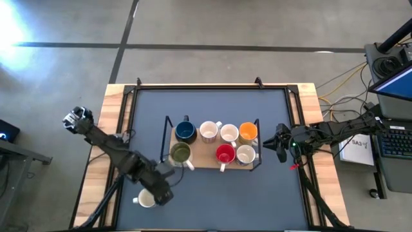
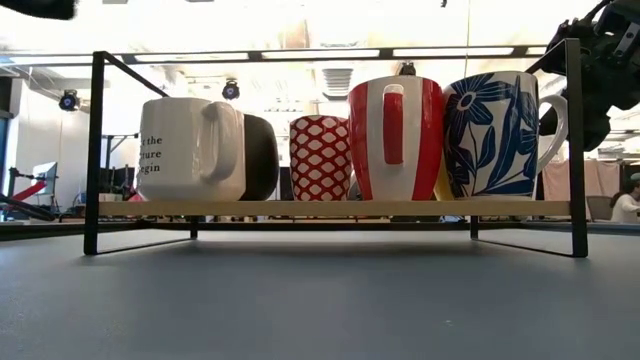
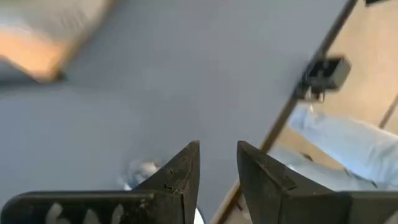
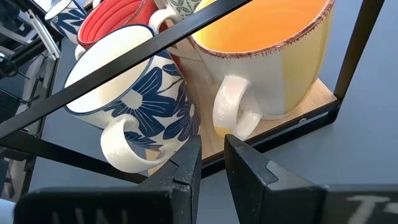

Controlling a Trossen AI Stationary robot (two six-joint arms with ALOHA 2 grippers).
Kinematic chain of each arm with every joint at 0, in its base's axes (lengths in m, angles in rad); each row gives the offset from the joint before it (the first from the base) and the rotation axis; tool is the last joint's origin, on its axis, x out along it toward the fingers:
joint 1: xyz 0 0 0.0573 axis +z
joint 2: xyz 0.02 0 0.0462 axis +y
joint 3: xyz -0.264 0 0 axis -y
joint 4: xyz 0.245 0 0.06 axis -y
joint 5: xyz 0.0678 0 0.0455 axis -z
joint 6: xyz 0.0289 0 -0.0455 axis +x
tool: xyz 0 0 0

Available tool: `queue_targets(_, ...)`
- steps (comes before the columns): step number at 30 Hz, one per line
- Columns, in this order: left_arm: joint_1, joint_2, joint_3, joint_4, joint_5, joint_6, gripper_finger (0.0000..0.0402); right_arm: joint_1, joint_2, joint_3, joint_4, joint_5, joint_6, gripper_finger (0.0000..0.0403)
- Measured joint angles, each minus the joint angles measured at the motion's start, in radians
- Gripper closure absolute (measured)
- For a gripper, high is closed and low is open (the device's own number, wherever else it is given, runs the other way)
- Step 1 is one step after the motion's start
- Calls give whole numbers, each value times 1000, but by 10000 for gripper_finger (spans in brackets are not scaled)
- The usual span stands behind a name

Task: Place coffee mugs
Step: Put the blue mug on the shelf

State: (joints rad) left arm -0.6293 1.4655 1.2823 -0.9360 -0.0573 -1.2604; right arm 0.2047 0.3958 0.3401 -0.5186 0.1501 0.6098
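A black wire rack with a wooden shelf (image 1: 205, 161) stands mid-table and holds several mugs: dark blue (image 1: 185, 131), two white (image 1: 208, 131), orange (image 1: 248, 132), olive green (image 1: 180, 153), red (image 1: 224, 154) and a blue-flowered white one (image 1: 245, 154). Another white mug (image 1: 145, 200) is near the table's front left, and my left gripper (image 1: 161, 192) is over its right side, fingers nearly together. My right gripper (image 4: 211, 158) is shut and empty just right of the rack, close to the orange mug's white handle (image 4: 233, 112) and the flowered mug's handle (image 4: 127, 149). My left gripper comes at the white mug from above. A sliver of white (image 3: 200, 216) shows far back in the narrow gap between its fingers. The gripper does not have the mug yet, and the mug is on the table.
The rack's black frame bars (image 4: 124, 68) stand between my right gripper and the mugs. A black rail (image 1: 212, 86) runs around the dark mat. Cables and a laptop (image 1: 393, 129) lie off the table's right side. Free mat lies in front of the rack (image 2: 320, 300).
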Motion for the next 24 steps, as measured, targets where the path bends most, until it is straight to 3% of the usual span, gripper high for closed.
queue_targets(7,-100,37,-2,-42,69,-199,315,0,0,0,0,0,0,344)
queue_targets(13,-139,56,-2,-48,69,-328,315,0,0,0,0,0,0,344)
queue_targets(24,-151,148,-2,-63,66,-377,316,0,0,0,0,0,0,344)
